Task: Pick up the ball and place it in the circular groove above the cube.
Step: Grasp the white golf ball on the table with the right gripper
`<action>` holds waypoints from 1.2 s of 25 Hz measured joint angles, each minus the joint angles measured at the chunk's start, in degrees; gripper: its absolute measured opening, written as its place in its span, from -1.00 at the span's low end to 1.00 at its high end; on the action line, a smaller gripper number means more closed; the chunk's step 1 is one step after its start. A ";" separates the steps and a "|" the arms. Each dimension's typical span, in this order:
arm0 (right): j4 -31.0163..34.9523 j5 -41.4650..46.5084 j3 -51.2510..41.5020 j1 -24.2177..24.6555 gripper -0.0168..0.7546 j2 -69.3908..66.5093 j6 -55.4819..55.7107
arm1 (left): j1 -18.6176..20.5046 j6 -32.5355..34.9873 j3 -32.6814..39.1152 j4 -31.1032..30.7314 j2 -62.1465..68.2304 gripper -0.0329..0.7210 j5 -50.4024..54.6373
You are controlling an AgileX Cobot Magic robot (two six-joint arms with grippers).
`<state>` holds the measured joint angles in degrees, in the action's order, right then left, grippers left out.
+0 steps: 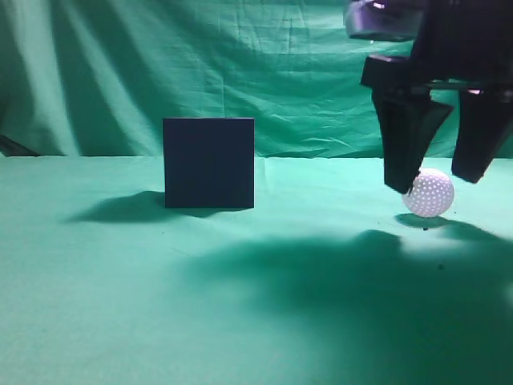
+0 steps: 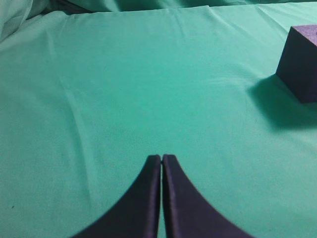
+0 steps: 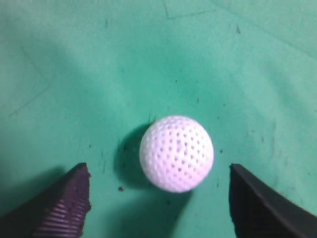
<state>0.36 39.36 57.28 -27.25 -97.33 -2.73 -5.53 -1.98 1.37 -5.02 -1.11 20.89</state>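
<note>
A white dimpled ball (image 1: 429,193) lies on the green cloth at the right. It also shows in the right wrist view (image 3: 176,153). My right gripper (image 1: 437,178) hangs over it, open, with one finger on each side of the ball and not touching it; in the right wrist view the gripper (image 3: 158,171) is wide open. A dark cube (image 1: 209,162) stands upright left of centre; its top groove is hidden from this height. The cube also shows in the left wrist view (image 2: 301,62). My left gripper (image 2: 162,157) is shut and empty over bare cloth.
A green cloth (image 1: 160,281) covers the table and hangs as a backdrop behind. The cube casts a shadow to its left. The right arm's shadow falls across the front of the cloth.
</note>
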 joint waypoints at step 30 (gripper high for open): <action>1.53 3.39 24.65 -8.16 -0.12 -1.06 3.57 | 0.00 0.00 0.00 0.00 0.00 -0.91 0.00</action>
<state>1.88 42.75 81.93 -35.41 -98.38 0.84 -5.53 -1.98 1.37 -5.02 -1.11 20.89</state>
